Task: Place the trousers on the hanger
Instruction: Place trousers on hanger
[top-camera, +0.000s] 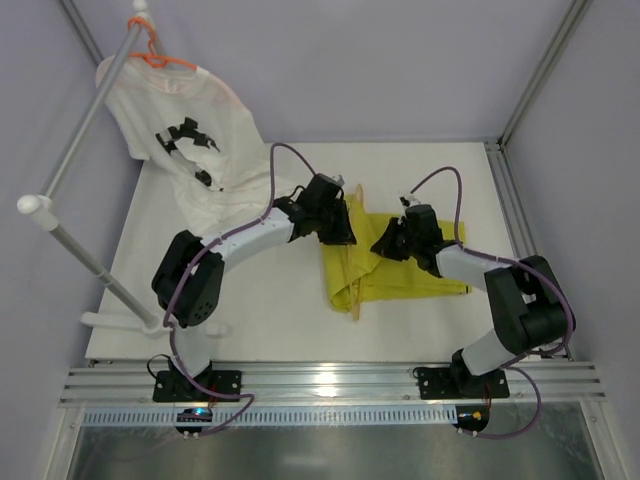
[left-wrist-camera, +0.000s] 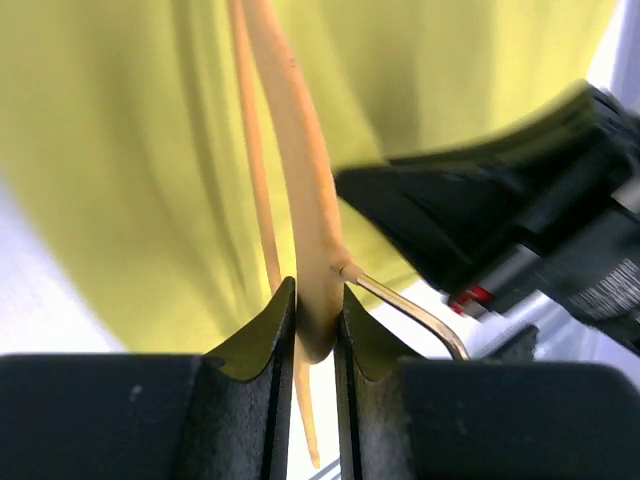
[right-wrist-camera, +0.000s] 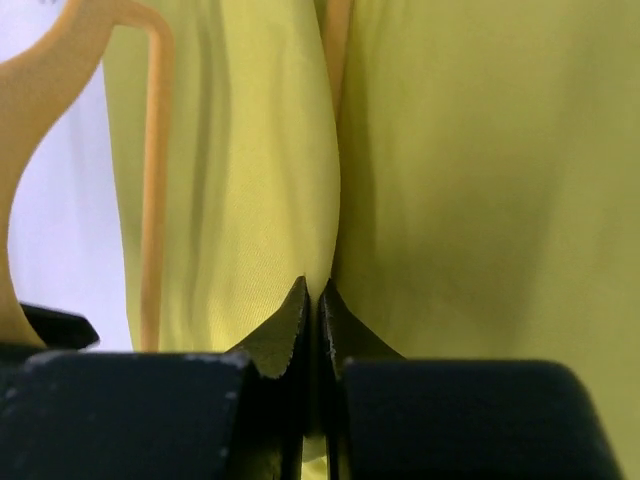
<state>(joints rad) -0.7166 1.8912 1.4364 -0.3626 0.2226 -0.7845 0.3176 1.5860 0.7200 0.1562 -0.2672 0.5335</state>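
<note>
right gripper (right-wrist-camera: 312, 300): two black fingers at bottom centre, tips almost meeting, pinched on a raised fold of cloth.
the trousers (right-wrist-camera: 470, 180): yellow-green cloth filling the space above and to both sides of the right gripper; a sliver shows between the fingers.
the hanger (right-wrist-camera: 150, 200): yellow plastic, up and left of the right gripper, one thin bar against the cloth's edge.
table (right-wrist-camera: 70, 250): white, far left of the right gripper.

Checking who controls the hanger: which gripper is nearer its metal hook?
Left. The left gripper clamps the hanger beside the hook; the right gripper pinches trousers cloth, away from it.
</note>
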